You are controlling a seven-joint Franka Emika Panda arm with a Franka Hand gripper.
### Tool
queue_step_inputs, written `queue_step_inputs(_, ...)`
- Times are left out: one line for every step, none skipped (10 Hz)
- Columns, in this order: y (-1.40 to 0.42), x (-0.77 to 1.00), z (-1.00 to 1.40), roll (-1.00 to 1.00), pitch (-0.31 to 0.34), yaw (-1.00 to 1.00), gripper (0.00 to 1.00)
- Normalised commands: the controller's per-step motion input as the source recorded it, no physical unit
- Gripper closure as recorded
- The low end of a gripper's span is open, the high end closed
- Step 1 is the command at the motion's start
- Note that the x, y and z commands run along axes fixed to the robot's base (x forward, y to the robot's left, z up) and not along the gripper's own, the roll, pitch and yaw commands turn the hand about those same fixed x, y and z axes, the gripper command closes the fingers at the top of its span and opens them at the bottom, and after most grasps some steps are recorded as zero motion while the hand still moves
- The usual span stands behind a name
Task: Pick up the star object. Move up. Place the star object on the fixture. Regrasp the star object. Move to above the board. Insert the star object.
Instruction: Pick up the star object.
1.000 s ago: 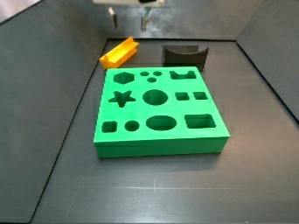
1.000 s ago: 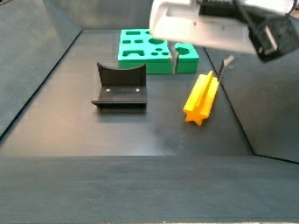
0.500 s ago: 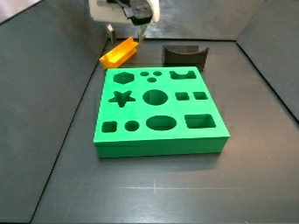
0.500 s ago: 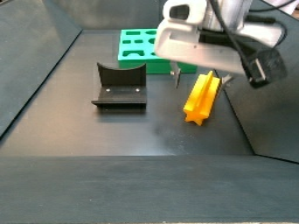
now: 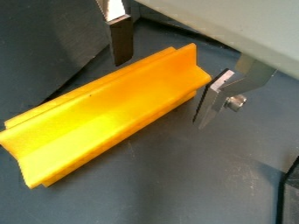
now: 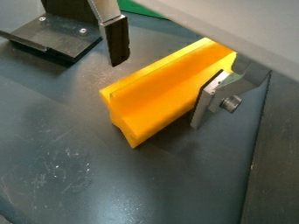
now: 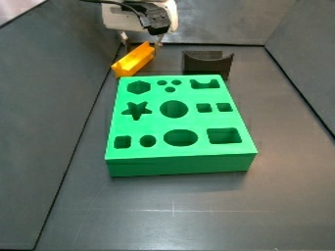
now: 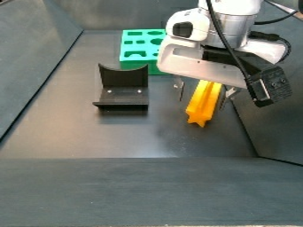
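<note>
We are at the pick-up: our claw (image 5: 163,74) straddles the star object (image 5: 105,122) lying on the table (image 5: 176,188), jaws open, holding nothing. Next, we judge, they close, then lift.

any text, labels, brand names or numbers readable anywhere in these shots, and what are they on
None can be read.
The star object, between the open gripper fingers: plain orange, no marking.
The board: only shaped cut-outs, no lettering.
The fixture: plain dark, no label.
The gripper body in a side view: no print visible.
</note>
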Motion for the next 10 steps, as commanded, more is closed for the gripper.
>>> queue_step_inputs(0.34, 0.19, 0.00, -0.06, 0.011, 0.00, 0.00)
queue_step_inputs(0.38, 0.26, 0.00, -0.06, 0.066, -0.01, 0.00)
queue_step_inputs(0.37, 0.12, 0.00, -0.05, 0.043, -0.04, 0.00)
queue_step_inputs(0.21, 0.09, 0.00, 0.00, 0.044, -0.01, 0.00)
queue_step_inputs(0.03, 0.01, 0.00, 0.00, 0.000, -0.05, 0.00)
queue_step_inputs(-0.10, -0.06, -0.25, 0.18, 0.000, -0.06, 0.00)
queue_step_inputs(-0.11, -0.16, -0.43, 0.20, -0.090, -0.07, 0.00)
queue_step_inputs(-0.01, -0.14, -0.32, 0.11, -0.116, -0.06, 0.00)
queue_step_inputs(0.03, 0.00, -0.18, 0.00, -0.059, -0.03, 0.00)
queue_step_inputs(0.06, 0.00, -0.08, 0.00, -0.009, -0.04, 0.00)
